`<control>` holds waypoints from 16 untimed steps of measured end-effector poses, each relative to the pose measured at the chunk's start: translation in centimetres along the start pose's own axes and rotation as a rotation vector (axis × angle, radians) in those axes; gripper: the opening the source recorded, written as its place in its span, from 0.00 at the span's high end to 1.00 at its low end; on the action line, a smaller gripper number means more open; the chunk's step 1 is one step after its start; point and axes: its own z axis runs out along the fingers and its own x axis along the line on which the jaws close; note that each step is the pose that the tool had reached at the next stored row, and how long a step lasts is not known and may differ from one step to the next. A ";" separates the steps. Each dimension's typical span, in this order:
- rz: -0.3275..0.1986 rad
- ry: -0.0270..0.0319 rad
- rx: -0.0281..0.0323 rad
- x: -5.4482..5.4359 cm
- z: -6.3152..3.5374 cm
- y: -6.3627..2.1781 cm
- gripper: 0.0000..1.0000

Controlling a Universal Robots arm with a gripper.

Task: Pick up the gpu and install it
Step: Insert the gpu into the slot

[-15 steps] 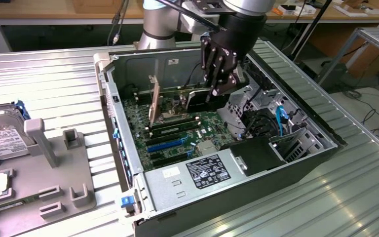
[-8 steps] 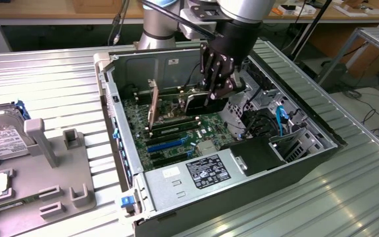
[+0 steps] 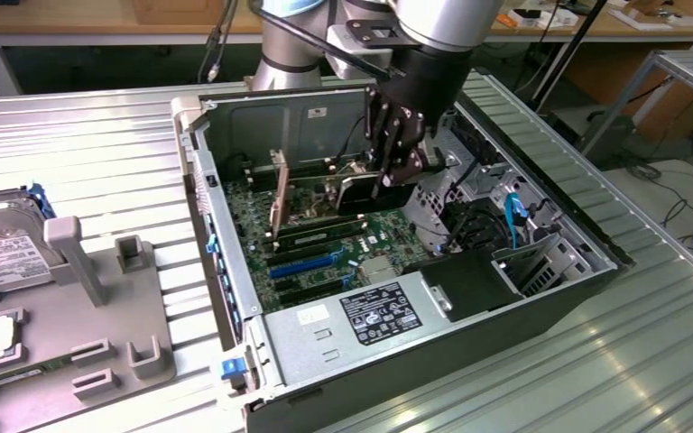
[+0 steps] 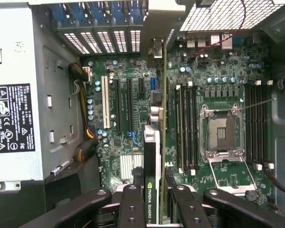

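- Exterior view: the gripper (image 3: 392, 170) reaches into the open case (image 3: 208, 194), pinching the gpu (image 3: 359, 191) upright above the motherboard (image 3: 322, 262).
- Wrist view: the gpu (image 4: 152, 142) runs edge-on between the fingers (image 4: 132, 204), over the expansion slots (image 4: 118, 104); whether it touches 1 is unclear.
- Judgement: pickup is done, and this is the install step. Seating needs the card's edge lined up over 1 slot, bracket to the rear, then a straight press.

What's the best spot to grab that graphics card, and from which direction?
Grip it by its upper long edge, from above, as the claw does. The gpu stands on edge over the motherboard, so its two flat faces give parallel surfaces to pinch and its lower edge is left free.
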 end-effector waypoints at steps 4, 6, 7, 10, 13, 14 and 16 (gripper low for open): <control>0.003 -0.0001 0.0003 0.0 1.20 -0.04 0.73; 0.003 -0.0002 0.0007 0.0 1.69 -0.05 0.73; 0.004 -0.0001 0.0008 0.0 1.87 -0.06 0.73; 0.004 -0.0004 0.0065 0.1 2.53 0.82 0.73; 0.003 -0.0014 0.0278 0.1 3.11 2.71 0.73; 0.003 -0.0017 0.0317 0.1 3.26 2.90 0.73; 0.003 -0.0016 0.0346 0.1 3.57 3.05 0.73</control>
